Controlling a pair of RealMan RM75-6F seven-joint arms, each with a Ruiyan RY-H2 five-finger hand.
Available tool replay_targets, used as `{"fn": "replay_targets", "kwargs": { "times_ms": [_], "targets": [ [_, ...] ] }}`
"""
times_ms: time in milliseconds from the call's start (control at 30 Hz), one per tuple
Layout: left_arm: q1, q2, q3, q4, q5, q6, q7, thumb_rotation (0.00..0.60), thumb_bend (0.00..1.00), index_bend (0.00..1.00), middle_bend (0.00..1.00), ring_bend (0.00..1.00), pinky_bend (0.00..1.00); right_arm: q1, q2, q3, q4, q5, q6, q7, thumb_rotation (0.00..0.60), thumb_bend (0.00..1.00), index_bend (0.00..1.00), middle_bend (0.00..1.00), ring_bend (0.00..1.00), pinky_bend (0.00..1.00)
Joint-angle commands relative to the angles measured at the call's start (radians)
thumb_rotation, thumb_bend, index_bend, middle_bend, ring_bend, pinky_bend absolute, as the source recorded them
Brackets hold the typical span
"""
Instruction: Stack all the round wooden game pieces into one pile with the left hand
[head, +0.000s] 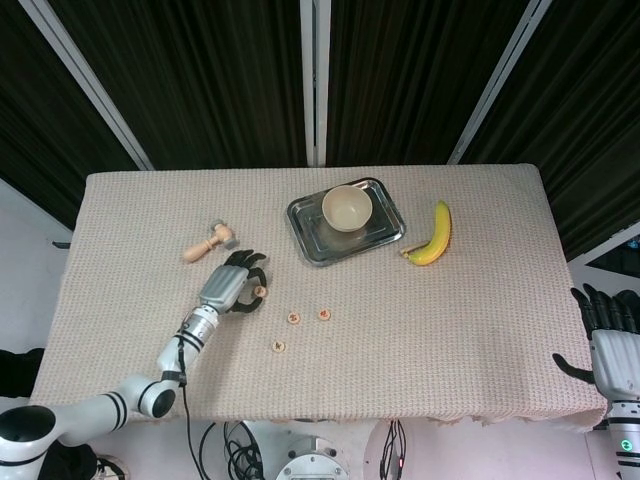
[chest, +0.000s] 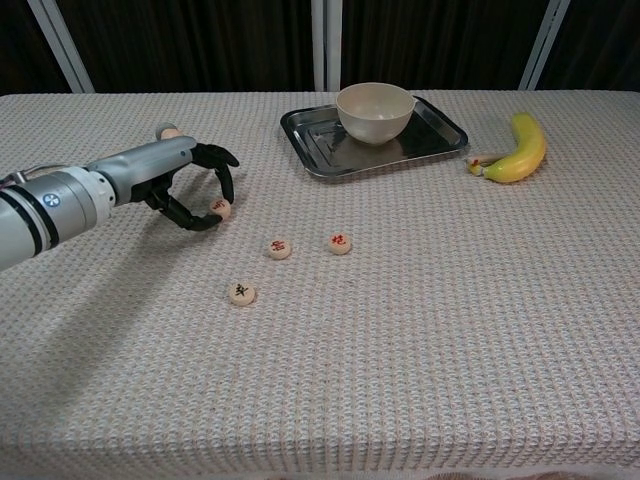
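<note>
Your left hand (chest: 190, 185): partly open around one game piece (chest: 220, 208), not gripping it.
Three loose pieces (chest: 281, 248) lie near right of it on the table (chest: 450, 300).

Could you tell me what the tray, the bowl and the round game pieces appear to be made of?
The tray looks like polished metal: grey with mirror-like reflections. The bowl is matte cream, likely ceramic or plastic; I cannot tell which. The game pieces look like pale unvarnished wood with painted characters.

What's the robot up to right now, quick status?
Left hand partly open around one game piece, not gripping it. Right hand idle at table edge, open. Three pieces loose, unstacked. Nothing in the way.
</note>
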Motion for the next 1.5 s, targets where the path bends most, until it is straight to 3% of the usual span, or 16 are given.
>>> {"fn": "replay_targets", "kwargs": {
  "times_ms": [33,433,667,900,1033,1233,1500],
  "targets": [
    [0.0,0.001,0.002,0.001,0.002,0.001,-0.002,0.6,0.34,0.44,0.11,0.0,0.0,0.0,0.0,0.001,-0.001,0.002,-0.001,-0.002,0.6,0.09,0.0,0.0,0.0,0.0],
    [0.003,0.012,0.008,-0.013,0.011,0.015,-0.016,0.6,0.34,0.36,0.12,0.0,0.0,0.0,-0.004,0.004,-0.001,0.006,0.0,-0.004,0.6,0.11,0.0,0.0,0.0,0.0],
    [0.034,0.054,0.024,-0.105,0.042,0.082,-0.004,0.6,0.34,0.35,0.11,0.0,0.0,0.0,-0.005,0.004,0.0,0.003,0.003,-0.001,0.6,0.11,0.0,0.0,0.0,0.0],
    [0.134,0.192,0.13,-0.36,0.137,0.199,0.004,0.6,0.32,0.35,0.11,0.0,0.0,-0.004,-0.006,0.009,0.013,0.005,0.012,0.016,0.6,0.1,0.0,0.0,0.0,0.0],
    [0.163,0.243,0.186,-0.434,0.19,0.226,0.032,0.6,0.32,0.35,0.11,0.0,0.0,-0.004,-0.014,0.013,0.02,0.002,0.02,0.024,0.6,0.11,0.0,0.0,0.0,0.0],
    [0.189,0.211,0.233,-0.418,0.219,0.231,0.077,0.6,0.26,0.35,0.11,0.0,0.0,-0.005,-0.018,0.012,0.013,-0.01,0.03,0.014,0.6,0.12,0.0,0.0,0.0,0.0],
    [0.19,0.143,0.23,-0.37,0.261,0.247,0.069,0.6,0.24,0.35,0.11,0.0,0.0,0.005,-0.009,0.023,-0.004,-0.016,0.032,0.014,0.6,0.12,0.0,0.0,0.0,0.0]
  ]
}}
